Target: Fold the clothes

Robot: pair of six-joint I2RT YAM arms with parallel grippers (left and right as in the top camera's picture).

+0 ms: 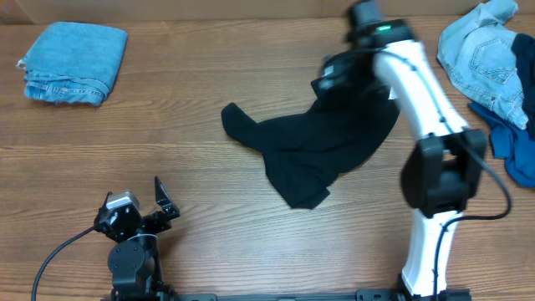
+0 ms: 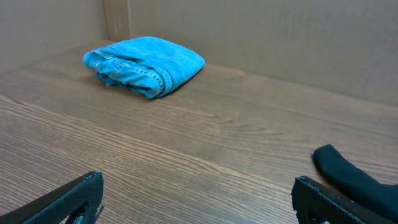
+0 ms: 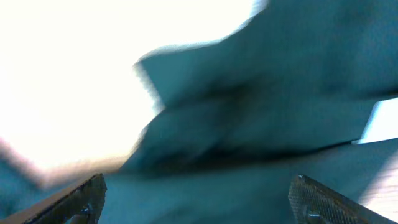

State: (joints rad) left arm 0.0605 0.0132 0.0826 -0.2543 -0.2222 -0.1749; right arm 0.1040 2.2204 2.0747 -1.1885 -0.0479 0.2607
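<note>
Overhead: the black T-shirt [image 1: 318, 146] lies crumpled and unfolded in the middle of the worktop [image 1: 209, 180]; its long axis runs diagonally, from a lower lobe near the front up toward the far right, with 1 sleeve-like tip pointing left; its far-right end sits under the right tool [image 1: 338, 73], which is blurred here, so no grip can be read from this view; that reach over the far end looks meant for drawing the cloth out flat. The left tool [image 1: 165, 203] sits near the front edge, well apart from the shirt, probably parked until a 2nd corner needs holding. The folded denim piece [image 1: 73, 63] rests far left, opposite the unfolded denim pile [image 1: 485, 54] and the royal-blue garment [image 1: 514, 146]; likely finished versus waiting.

Left wrist: the fingers are spread wide with nothing between them; the folded denim lies ahead, and a black shirt tip shows lower right.

Right wrist: heavy blur; dark fabric fills much of the frame; both fingers stand wide apart, clamping nothing visible.
</note>
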